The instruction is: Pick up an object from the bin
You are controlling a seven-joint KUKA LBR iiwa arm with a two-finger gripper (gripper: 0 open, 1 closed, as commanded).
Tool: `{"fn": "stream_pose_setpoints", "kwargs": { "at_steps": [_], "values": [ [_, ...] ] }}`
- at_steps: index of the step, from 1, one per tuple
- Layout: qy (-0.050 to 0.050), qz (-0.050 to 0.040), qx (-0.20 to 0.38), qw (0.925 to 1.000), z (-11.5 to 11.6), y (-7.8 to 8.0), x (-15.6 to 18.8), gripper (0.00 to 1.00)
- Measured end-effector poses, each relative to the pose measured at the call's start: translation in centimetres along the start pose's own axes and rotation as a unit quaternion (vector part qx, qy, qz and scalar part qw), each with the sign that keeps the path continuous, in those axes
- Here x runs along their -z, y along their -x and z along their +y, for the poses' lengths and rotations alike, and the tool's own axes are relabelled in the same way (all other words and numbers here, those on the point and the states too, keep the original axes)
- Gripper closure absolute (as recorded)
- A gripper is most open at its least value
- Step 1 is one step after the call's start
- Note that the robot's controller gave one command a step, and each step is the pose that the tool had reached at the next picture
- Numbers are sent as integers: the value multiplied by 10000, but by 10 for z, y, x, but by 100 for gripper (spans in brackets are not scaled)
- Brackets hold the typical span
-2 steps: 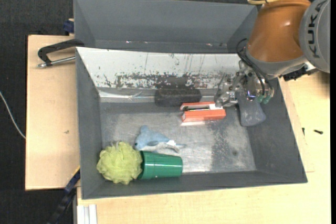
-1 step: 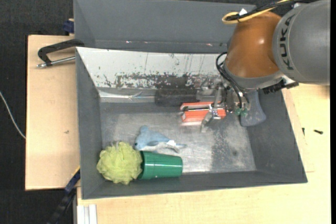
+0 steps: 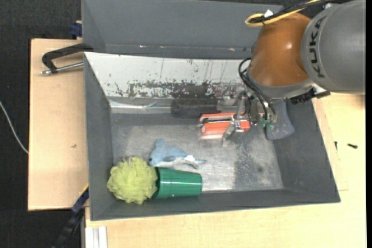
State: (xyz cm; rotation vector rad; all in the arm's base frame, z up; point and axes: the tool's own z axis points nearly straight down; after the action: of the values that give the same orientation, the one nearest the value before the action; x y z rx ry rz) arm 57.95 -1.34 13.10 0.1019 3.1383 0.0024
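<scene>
Camera view: gripper (image 3: 242, 124) low at one end of orange block (image 3: 214, 125).

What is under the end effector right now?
An orange-red block lies on the bin floor below the end effector, its right end covered. A grey-blue thing pokes out beneath the arm; its rest is hidden.

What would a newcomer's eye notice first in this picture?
First the gripper, low at the back right of the bin, beside a small orange and white thing. Then the front left corner: a yellow-green mesh sponge, a green cup lying on its side right beside it, and a light blue toy just behind.
</scene>
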Motion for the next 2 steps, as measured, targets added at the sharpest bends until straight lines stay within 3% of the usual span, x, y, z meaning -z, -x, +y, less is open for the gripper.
{"fn": "stream_pose_setpoints", "kwargs": {
  "at_steps": [1,2],
  "values": [
    [-2,-3,-1330,9911,26,6,-55,100],
    [-3,-3,-1329,9911,26,6,-54,100]
  ]
}}
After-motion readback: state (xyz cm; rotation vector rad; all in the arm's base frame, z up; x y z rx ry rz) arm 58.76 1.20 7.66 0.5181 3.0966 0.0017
